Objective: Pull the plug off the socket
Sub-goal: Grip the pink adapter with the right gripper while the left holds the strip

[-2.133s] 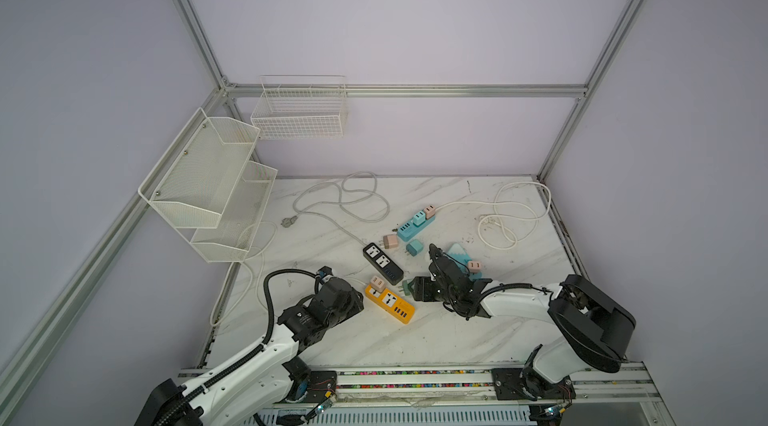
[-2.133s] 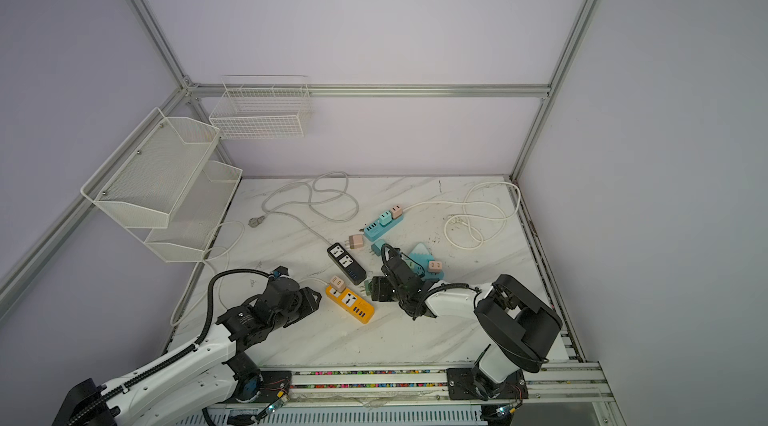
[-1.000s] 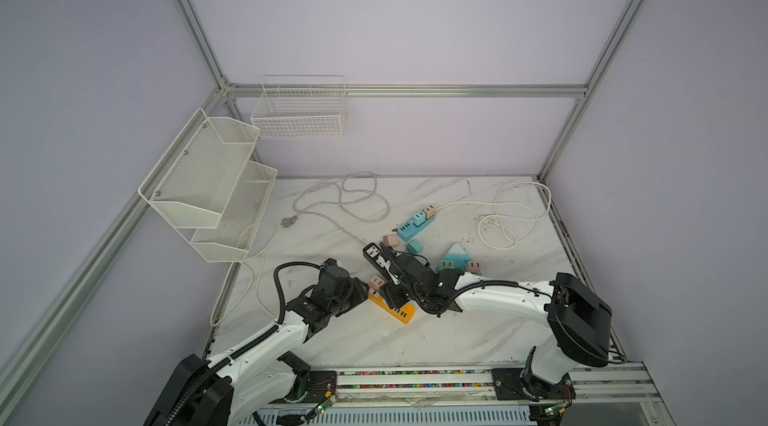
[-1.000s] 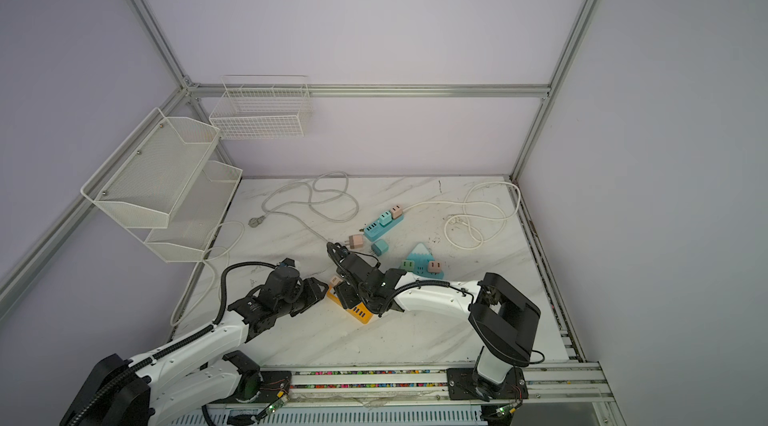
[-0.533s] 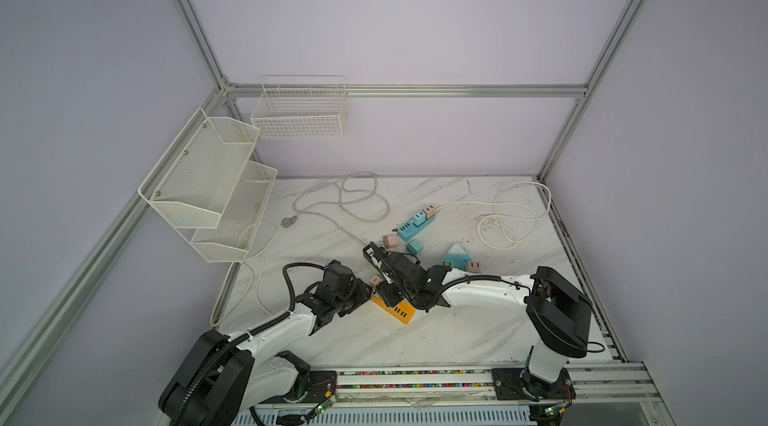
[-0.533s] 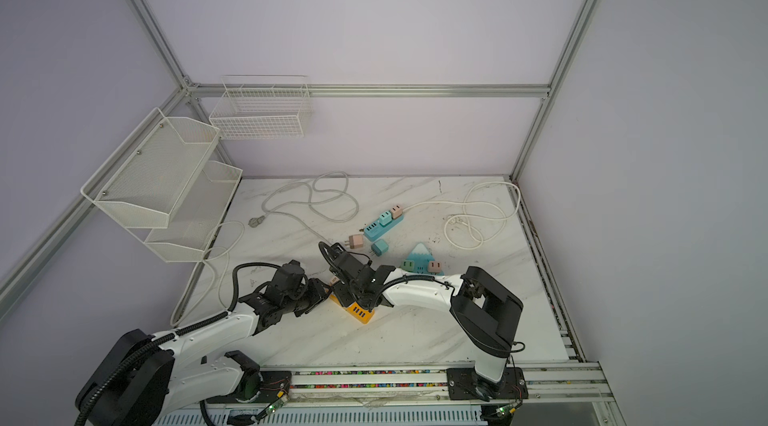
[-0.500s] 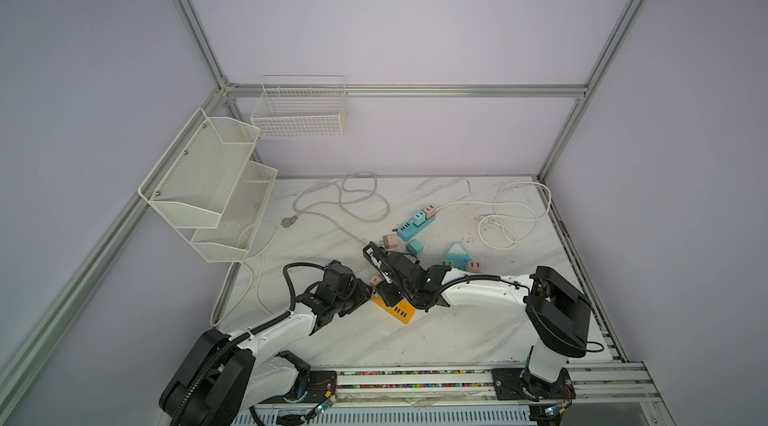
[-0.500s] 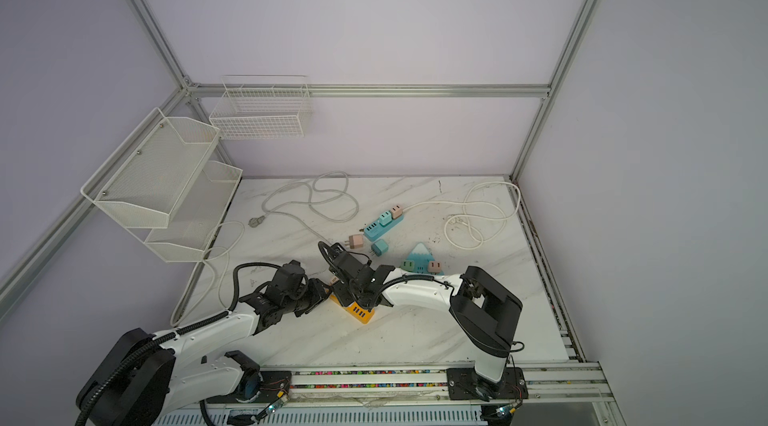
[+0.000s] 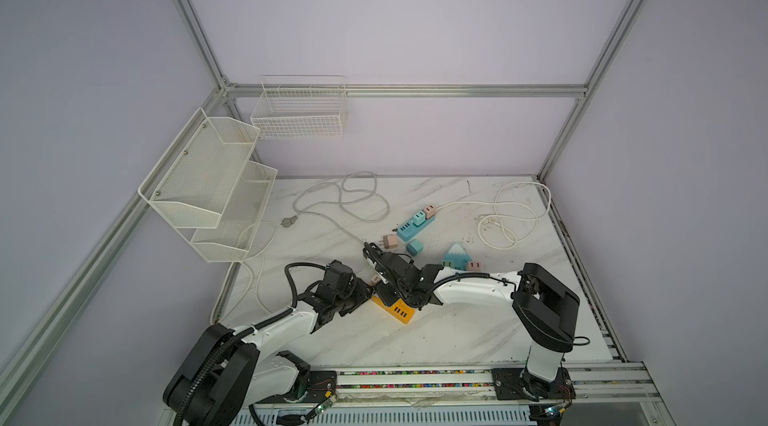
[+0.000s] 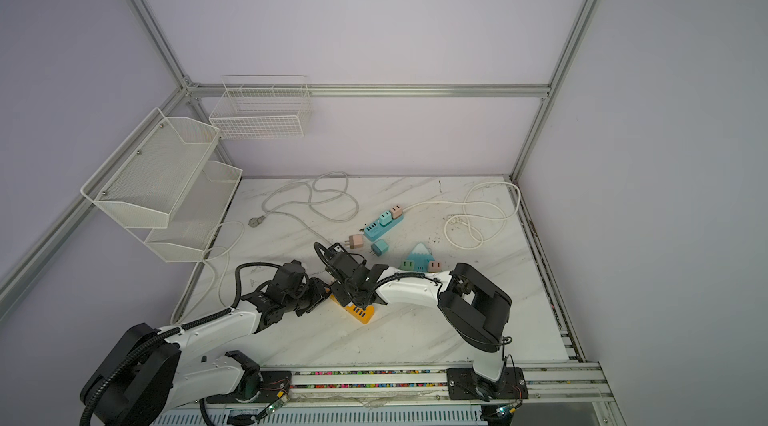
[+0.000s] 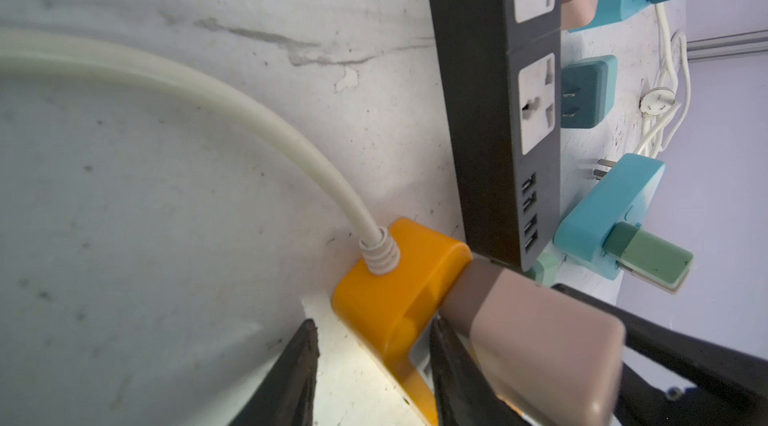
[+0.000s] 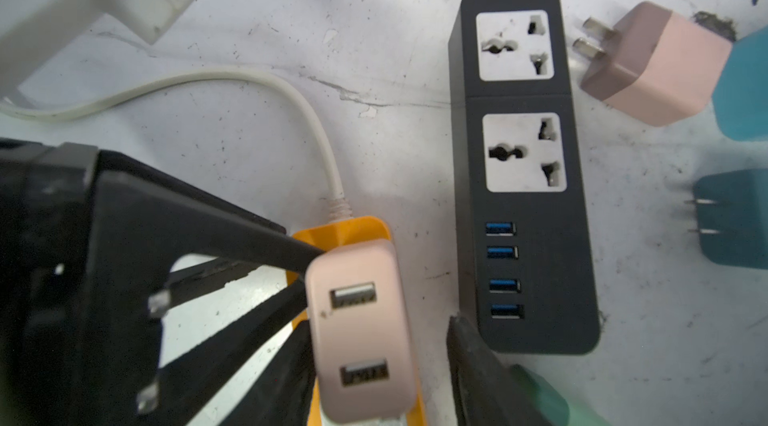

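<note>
The orange socket strip point(image 9: 400, 311) point(image 10: 360, 313) lies near the table's front, with a pink USB plug point(image 12: 360, 332) point(image 11: 536, 340) seated in its end by the cable. My left gripper point(image 11: 374, 322) point(image 9: 368, 296) straddles that end of the orange strip point(image 11: 386, 291). Its jaws are open: one finger point(image 11: 297, 374) stands clear of the strip, the other lies against it. My right gripper point(image 12: 379, 357) point(image 9: 384, 291) reaches in from the right and straddles the pink plug. It is open too, with a gap between one finger point(image 12: 469, 361) and the plug.
A black power strip point(image 12: 523, 203) lies right beside the orange one. Beyond it are a loose pink plug point(image 9: 390, 241), a teal plug point(image 9: 414, 246), a blue strip point(image 9: 415, 225), a blue house-shaped adapter point(image 9: 456, 256) and white cables point(image 9: 507, 216). Wire shelves point(image 9: 208, 187) hang at left.
Both grippers have come in onto the orange strip, the right one moving left from beside the blue adapter. Its jaws have narrowed around the pink plug; the left jaws narrowed slightly.
</note>
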{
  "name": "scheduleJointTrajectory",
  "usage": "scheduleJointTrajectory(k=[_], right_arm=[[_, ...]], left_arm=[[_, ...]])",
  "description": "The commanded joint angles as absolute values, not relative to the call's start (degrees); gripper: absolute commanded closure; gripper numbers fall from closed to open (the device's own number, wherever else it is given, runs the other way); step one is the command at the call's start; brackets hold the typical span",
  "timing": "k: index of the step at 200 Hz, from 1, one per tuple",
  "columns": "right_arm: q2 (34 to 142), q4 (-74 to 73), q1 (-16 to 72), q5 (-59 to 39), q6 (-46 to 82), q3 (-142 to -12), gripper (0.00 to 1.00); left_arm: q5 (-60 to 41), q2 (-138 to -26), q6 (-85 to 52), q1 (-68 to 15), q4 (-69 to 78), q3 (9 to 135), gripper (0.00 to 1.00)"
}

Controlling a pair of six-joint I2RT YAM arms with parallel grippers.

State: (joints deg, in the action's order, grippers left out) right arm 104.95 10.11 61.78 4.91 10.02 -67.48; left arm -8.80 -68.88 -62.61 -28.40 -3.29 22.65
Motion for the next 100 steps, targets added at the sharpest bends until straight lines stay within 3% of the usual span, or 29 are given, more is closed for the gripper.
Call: scheduleJointTrajectory(k=[1,100], right_arm=[[106.5,10.5,61.8,4.1,8.3,-69.0,0.49],[109.2,10.7,61.8,2.5,6.9,-69.9,0.58]], left_arm=[[-8.2,-69.4,-63.3,-28.1,-6.3,23.3,0.56],[-7.6,-68.9,-64.5,-28.1,-6.5,20.6,0.62]])
